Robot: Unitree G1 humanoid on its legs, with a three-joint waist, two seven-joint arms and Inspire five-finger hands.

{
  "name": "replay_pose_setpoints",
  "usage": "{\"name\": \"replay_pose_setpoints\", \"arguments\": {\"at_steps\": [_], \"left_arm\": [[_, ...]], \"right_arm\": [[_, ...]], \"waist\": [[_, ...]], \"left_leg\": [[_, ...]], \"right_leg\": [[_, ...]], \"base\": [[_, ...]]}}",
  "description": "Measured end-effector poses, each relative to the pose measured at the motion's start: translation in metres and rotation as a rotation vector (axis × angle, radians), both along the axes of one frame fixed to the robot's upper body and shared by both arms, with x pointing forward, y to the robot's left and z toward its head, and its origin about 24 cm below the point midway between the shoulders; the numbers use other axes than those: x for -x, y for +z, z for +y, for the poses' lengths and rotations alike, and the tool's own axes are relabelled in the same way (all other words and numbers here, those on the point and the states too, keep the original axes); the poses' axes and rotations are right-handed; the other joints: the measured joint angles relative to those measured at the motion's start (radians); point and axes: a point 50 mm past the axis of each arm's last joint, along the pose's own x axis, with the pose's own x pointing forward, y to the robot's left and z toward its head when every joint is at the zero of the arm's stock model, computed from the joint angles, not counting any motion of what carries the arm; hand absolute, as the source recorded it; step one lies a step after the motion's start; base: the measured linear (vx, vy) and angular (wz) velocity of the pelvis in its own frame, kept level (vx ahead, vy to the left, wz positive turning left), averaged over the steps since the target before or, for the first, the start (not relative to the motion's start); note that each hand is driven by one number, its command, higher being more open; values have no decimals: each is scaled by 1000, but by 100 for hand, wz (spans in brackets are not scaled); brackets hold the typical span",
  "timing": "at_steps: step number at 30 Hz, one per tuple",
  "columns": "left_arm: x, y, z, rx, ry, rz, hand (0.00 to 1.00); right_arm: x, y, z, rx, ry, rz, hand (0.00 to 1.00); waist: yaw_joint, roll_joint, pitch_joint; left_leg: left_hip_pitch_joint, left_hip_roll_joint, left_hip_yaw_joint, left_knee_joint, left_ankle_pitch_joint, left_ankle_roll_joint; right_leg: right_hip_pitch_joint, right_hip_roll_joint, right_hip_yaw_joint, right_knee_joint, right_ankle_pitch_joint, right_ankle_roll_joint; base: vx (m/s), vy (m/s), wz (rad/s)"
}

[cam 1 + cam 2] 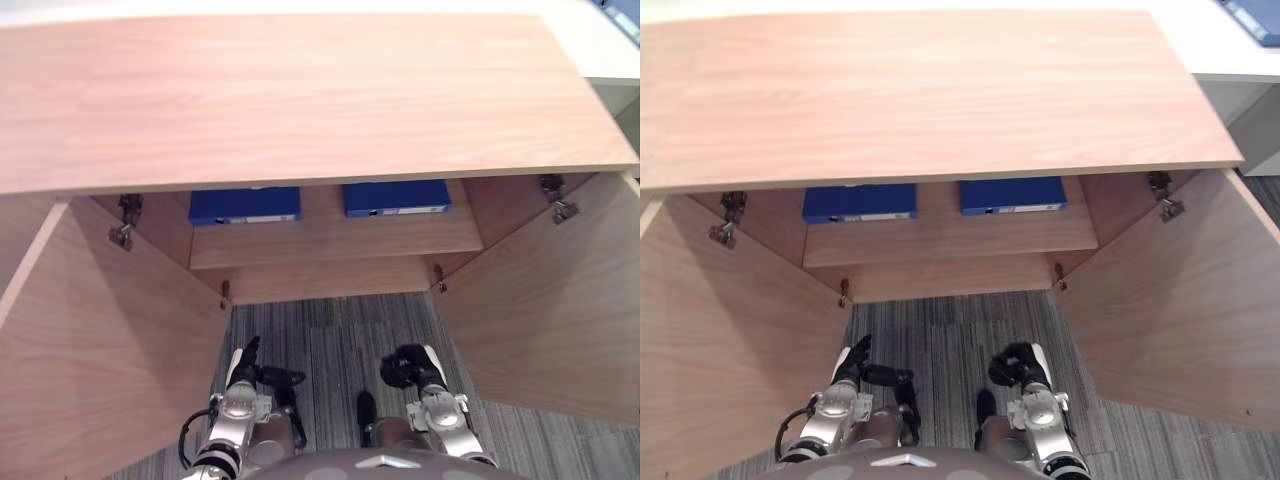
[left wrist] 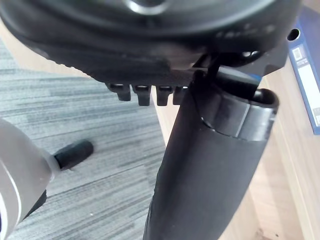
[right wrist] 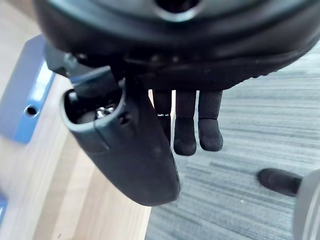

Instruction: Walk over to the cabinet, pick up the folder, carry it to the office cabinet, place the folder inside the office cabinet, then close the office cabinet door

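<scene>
Wooden cabinet (image 1: 300, 100) stands open with two blue folders (image 1: 245, 205) (image 1: 396, 197) inside; left hand (image 1: 243, 368) and right hand (image 1: 410, 368) slack, empty.

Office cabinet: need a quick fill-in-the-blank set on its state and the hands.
1. Both doors of the cabinet stand ____.
2. ____ blue folders lie on its shelf.
3. The left hand and right hand hang low, holding ____.

Missing words: open; Two; nothing

On your office cabinet (image 1: 300, 100) the left door (image 1: 100, 350) and right door (image 1: 550, 310) stand open — left folder (image 1: 245, 205) and right folder (image 1: 396, 197), both blue, lie flat inside.
</scene>
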Motion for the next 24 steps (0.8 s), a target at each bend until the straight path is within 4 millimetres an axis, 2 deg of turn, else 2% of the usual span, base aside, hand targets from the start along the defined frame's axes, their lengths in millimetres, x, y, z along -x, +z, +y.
{"name": "replay_pose_setpoints", "arguments": {"at_steps": [1,3,5,11,15,24], "left_arm": [[1,-1,0,1,1,6,100],[11,-7,-3,11,7,45,100],[16,-9,-2,10,13,61,100],[35,-19,0,15,15,153,100],[42,-22,0,13,15,180,100],[44,-23,1,8,7,192,100]], "right_arm": [[2,-2,-2,-2,-15,12,100],[20,-11,-15,8,-99,98,100],[27,-14,-19,-4,-155,128,100],[34,-18,-19,-43,-228,158,100],[40,-22,-18,-93,-307,184,100],[45,-24,-19,-138,-415,183,100]], "waist": [[-2,2,-1],[-5,14,-12],[-8,11,-17],[-15,1,-38],[-15,13,-60],[-16,10,-66]], "left_leg": [[10,-3,0,-14,7,0],[82,-22,-2,-107,40,-2],[90,-26,1,-110,40,-2],[110,-48,-7,-111,32,10],[113,-64,-7,-111,24,21],[143,-72,29,-105,-8,14]], "right_leg": [[4,0,3,-1,2,0],[27,4,24,-12,6,3],[30,6,39,-18,13,4],[58,-11,40,-36,16,7],[68,-25,42,-50,19,4],[91,-32,79,-77,22,14]], "base": [[-109,43,-33],[-103,42,-30],[-110,30,-25],[-78,68,-1],[9,61,0],[52,20,-13]]}}
